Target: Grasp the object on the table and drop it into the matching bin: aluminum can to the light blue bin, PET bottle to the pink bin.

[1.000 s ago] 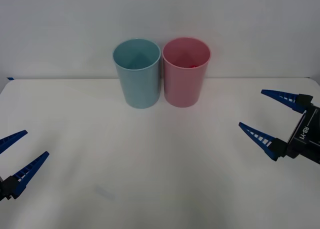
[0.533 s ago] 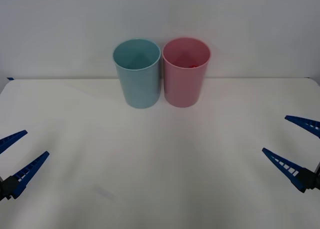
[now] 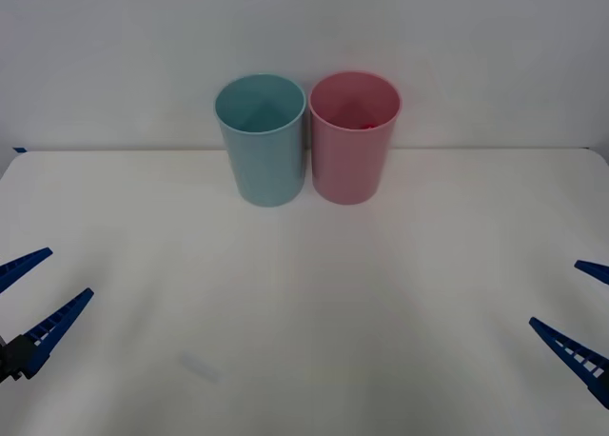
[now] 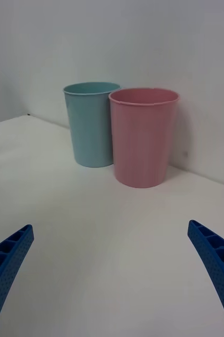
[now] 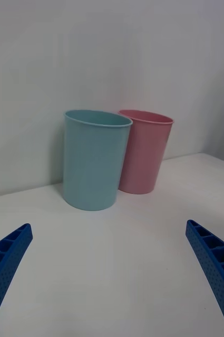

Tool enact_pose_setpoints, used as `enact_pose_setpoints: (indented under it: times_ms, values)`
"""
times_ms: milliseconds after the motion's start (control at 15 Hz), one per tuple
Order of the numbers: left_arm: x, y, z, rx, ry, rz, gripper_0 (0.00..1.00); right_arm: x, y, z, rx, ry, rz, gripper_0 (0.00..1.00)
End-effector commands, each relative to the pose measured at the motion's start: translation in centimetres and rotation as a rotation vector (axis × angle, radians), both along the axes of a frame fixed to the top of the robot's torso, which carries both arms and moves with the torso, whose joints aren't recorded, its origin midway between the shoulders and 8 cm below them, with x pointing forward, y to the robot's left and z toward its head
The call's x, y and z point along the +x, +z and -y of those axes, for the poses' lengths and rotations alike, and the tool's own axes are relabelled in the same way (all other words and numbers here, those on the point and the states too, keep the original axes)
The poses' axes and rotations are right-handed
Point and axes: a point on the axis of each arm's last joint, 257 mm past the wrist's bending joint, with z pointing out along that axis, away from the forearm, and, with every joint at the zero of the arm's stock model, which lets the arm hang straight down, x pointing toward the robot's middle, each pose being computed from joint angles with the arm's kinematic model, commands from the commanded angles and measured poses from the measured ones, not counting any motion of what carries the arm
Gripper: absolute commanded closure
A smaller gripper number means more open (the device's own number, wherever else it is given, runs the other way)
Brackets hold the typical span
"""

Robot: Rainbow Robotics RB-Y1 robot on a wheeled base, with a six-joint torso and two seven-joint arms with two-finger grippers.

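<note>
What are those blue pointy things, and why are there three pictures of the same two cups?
The blue pointy things are a robot's fingers. The robot has two arms, and each arm ends in a hand with two ribbed blue fingers.

One picture comes from a camera up high, looking down at the white table. There the left hand sits at the near left edge and the right hand at the near right edge. Both are open and hold nothing.

The other two pictures come from little cameras on the robot's wrists, so each shows that hand's own fingers at the bottom corners.

On the table stand two tall cups used as bins, side by side near the wall: a light blue bin and a pink bin. A small speck of red shows inside the pink one; what it is cannot be told.
</note>
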Motion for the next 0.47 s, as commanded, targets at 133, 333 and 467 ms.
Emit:
enact_pose_setpoints:
  times_ms: [133, 333, 467]
  values:
    - [0.0, 0.0, 0.0, 0.0, 0.0, 0.0, 0.0, -0.61, -0.38, 0.47, 0.005, -0.013, -0.017, 0.0]
    - [0.0, 0.0, 0.0, 0.0, 0.0, 0.0, 0.0, -0.82, -0.63, 0.5, 0.004, -0.015, -0.023, 0.0]
    - [0.0, 0.0, 0.0, 0.0, 0.0, 0.0, 0.0, -0.82, -0.63, 0.5, 0.004, -0.015, -0.023, 0.0]
